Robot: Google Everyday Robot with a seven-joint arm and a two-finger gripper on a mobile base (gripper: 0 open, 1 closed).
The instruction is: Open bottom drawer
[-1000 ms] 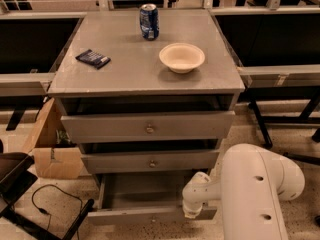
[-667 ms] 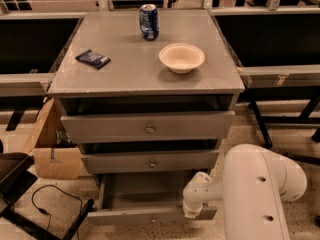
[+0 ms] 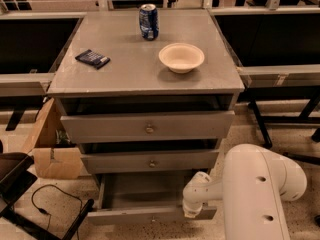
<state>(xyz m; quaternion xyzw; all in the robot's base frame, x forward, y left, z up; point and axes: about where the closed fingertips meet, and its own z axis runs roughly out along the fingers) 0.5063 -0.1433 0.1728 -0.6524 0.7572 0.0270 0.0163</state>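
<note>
Our hand (image 3: 194,210) sat low at the front of the cabinet (image 3: 226,104), up against the front panel of the bottom drawer (image 3: 135,215), toward the panel's right end. We could not tell whether it was spread or pressed together, because the white arm (image 3: 260,194) covered it from above. The knob was in view at the panel's middle, left of the hand, so we could say it was not being pinched. We judged the hand was there because that panel is the only part of the drawer that offers a pull.

The bottom drawer stood drawn well out from the foot of the cabinet, its bare grey floor showing between the panel and the cabinet body. We judged the task largely done, with perhaps a little travel left. The top drawer (image 3: 100,127) and the middle drawer (image 3: 110,162) sat further in, each with a brass knob at its middle and a dark gap above it.

On the tabletop (image 3: 125,81) of the cabinet stood a blue can (image 3: 148,21) at the back, a pale bowl (image 3: 181,57) right of centre, and a dark packet (image 3: 92,58) toward the left edge. They were well above the pull, and we judged that a straight, level draw would leave them unshaken. A cardboard box (image 3: 52,156) leaned against the cabinet's left side. A black cable (image 3: 50,186) lay on the floor by the cabinet's lower left corner, near the open drawer, and we judged it worth keeping clear of.
</note>
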